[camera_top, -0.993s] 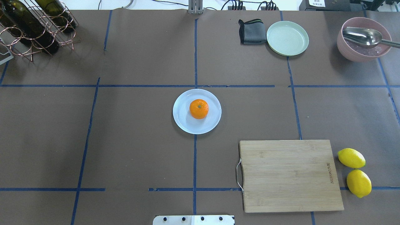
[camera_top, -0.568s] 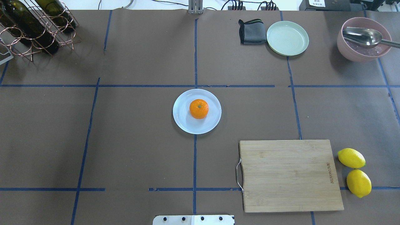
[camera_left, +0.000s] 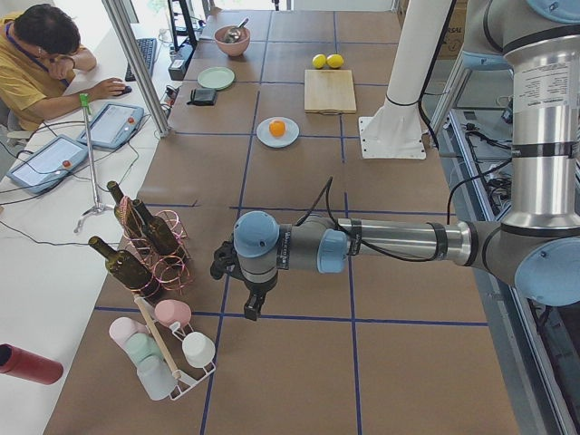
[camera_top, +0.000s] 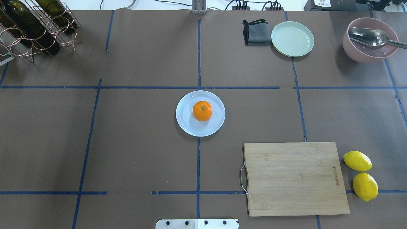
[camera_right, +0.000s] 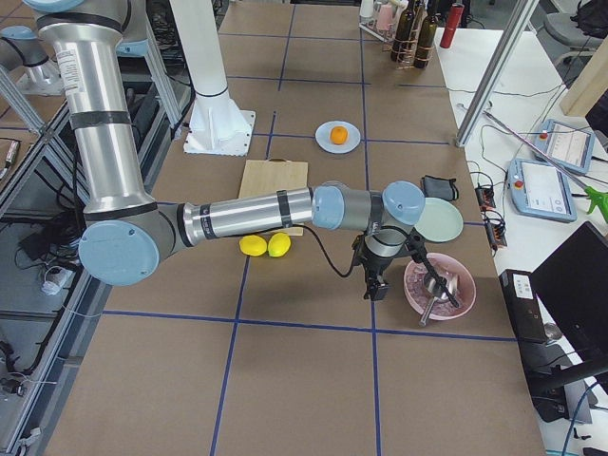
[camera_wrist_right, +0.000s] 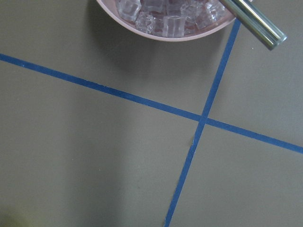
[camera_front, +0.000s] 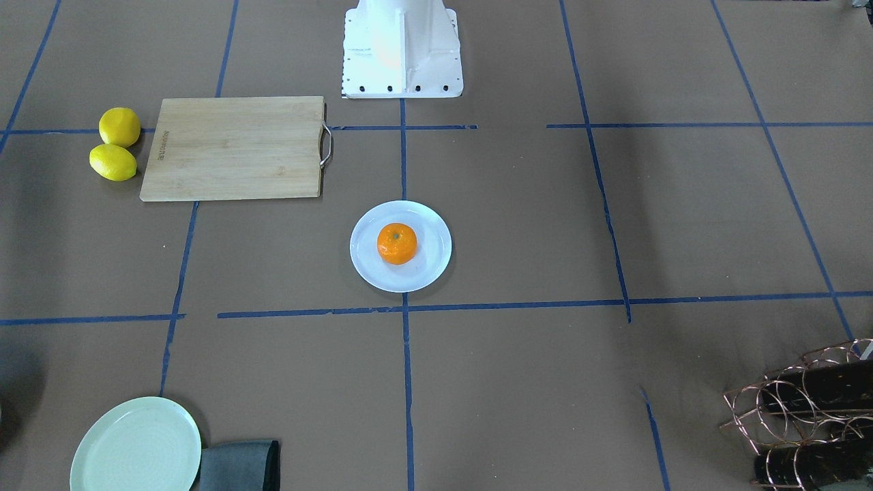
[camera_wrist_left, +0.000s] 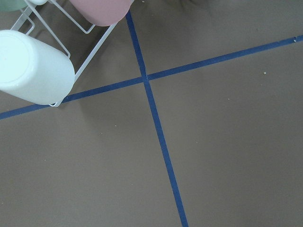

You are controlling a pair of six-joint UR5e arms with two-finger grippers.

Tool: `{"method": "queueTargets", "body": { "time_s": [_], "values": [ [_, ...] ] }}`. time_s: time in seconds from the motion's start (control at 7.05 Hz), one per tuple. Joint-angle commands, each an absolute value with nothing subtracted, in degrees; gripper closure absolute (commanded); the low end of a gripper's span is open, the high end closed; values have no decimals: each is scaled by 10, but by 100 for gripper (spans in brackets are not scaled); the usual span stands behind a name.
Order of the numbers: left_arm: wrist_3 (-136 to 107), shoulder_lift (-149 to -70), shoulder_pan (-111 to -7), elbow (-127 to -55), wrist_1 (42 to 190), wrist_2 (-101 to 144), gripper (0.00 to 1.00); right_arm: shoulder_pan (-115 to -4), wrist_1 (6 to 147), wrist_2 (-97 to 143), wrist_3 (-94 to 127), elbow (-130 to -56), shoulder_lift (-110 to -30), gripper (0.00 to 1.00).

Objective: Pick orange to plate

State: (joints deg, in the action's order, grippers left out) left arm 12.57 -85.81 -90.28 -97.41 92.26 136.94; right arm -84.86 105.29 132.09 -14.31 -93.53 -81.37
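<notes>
The orange (camera_top: pixel 202 110) sits on the pale bluish-white plate (camera_top: pixel 190 126) at the table's middle, a little toward the plate's far side; the front-facing view shows the orange (camera_front: pixel 396 243) on the plate (camera_front: pixel 424 264) too. No gripper is near it. My left gripper (camera_left: pixel 252 308) shows only in the exterior left view, well above the table by the wine rack, and it is open. My right gripper (camera_right: pixel 375 290) shows only in the exterior right view, beside the pink bowl, also open.
A bamboo cutting board (camera_top: pixel 295 178) and two lemons (camera_top: pixel 361 175) lie at the near right. A pale green plate (camera_top: pixel 292 38), grey cloth (camera_top: pixel 255 32) and pink bowl (camera_top: pixel 370 39) of ice with a ladle stand far right. A wine rack (camera_top: pixel 35 25) stands far left.
</notes>
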Motion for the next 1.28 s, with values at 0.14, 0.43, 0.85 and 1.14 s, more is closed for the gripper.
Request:
{"method": "queueTargets", "body": {
  "time_s": [0.14, 0.43, 0.85, 1.14],
  "values": [
    [125, -869, -906, -1000, 920, 1368, 0, -849, 1051, 1321, -150, -973, -838, 0],
    [120, -860, -905, -998, 909, 1341, 0, -848, 1035, 1325, -178, -927, -824, 0],
    [121, -865, -907, -1040, 776, 1345, 0, -849, 1005, 1327, -177, -900, -820, 0],
    [122, -867, -906, -1033, 785, 1346, 0, -849, 1004, 1327, -178, -904, -823, 0]
  ]
}}
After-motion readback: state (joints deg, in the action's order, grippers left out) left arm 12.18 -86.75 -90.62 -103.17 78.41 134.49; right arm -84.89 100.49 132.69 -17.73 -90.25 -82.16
